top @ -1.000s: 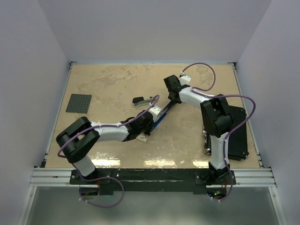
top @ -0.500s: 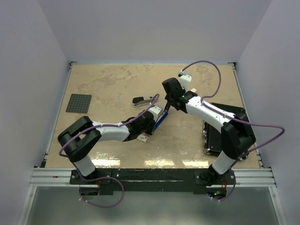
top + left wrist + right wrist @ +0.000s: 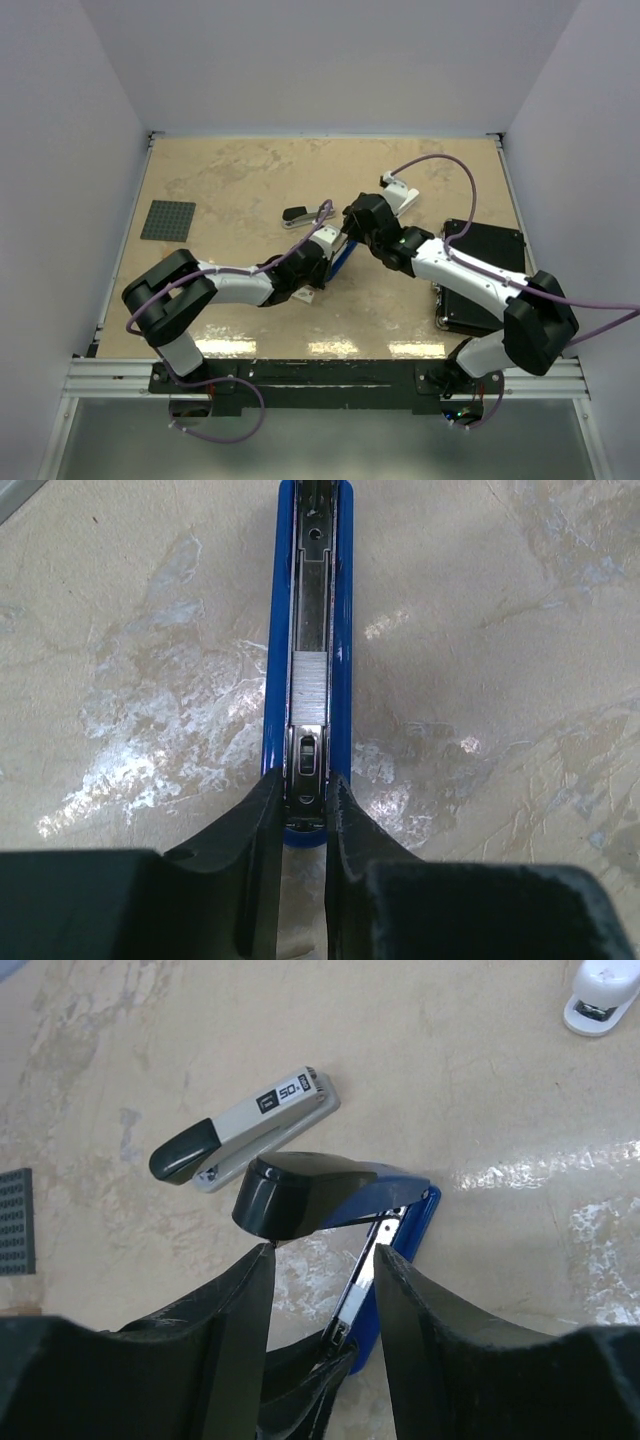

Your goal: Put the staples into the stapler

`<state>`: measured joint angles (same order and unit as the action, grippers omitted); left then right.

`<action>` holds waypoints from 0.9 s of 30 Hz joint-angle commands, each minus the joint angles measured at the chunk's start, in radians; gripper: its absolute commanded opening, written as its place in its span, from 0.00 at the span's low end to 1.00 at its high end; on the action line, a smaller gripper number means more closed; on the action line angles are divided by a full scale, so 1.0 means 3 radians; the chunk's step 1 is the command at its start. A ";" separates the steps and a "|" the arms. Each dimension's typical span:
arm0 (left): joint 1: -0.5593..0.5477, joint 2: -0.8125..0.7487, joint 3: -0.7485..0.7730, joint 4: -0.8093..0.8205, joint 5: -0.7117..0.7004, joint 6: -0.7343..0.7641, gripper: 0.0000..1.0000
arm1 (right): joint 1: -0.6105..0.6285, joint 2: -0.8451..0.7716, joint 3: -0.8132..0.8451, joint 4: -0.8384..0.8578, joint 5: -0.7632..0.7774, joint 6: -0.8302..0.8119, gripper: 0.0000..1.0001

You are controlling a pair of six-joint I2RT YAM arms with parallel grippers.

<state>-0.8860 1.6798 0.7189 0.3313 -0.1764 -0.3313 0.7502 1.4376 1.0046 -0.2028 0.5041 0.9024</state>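
Note:
The blue stapler (image 3: 340, 660) lies on the table with its black lid (image 3: 300, 1198) swung up and its metal channel (image 3: 308, 600) exposed. A short silvery strip of staples (image 3: 308, 685) sits in the channel and also shows in the right wrist view (image 3: 365, 1270). My left gripper (image 3: 303, 810) is shut on the near end of the stapler's base (image 3: 343, 262). My right gripper (image 3: 322, 1260) is open just above the stapler, its left fingertip (image 3: 262, 1255) at the lid's tip. A small whitish box (image 3: 307, 293) lies beside my left arm.
A grey and black stapler (image 3: 305, 213) lies just left of the blue one, as the right wrist view also shows (image 3: 245, 1125). A white stapler (image 3: 600, 1000) lies farther off. A dark grey baseplate (image 3: 167, 220) is at the left, a black tray (image 3: 495, 280) at the right.
My right arm has folded down over the black tray, and its gripper has come nearer and higher over the blue stapler. My left arm has held still on the stapler.

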 commanded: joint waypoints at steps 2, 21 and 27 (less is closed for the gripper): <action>0.0039 -0.0092 -0.0141 0.0383 -0.0026 -0.0358 0.15 | 0.0117 -0.0077 -0.0301 0.0144 -0.0361 -0.0047 0.49; 0.0039 -0.0031 -0.0147 0.0368 -0.0138 -0.0481 0.18 | 0.0117 -0.0236 -0.0654 0.0548 -0.0479 -0.0078 0.50; 0.0028 -0.0087 -0.0101 0.0215 -0.0153 -0.0430 0.39 | 0.0117 -0.0404 -0.0751 0.0502 -0.0372 -0.0088 0.50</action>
<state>-0.8757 1.6752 0.6727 0.4171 -0.1963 -0.4541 0.7868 1.3792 0.7910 -0.0742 0.3500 0.8852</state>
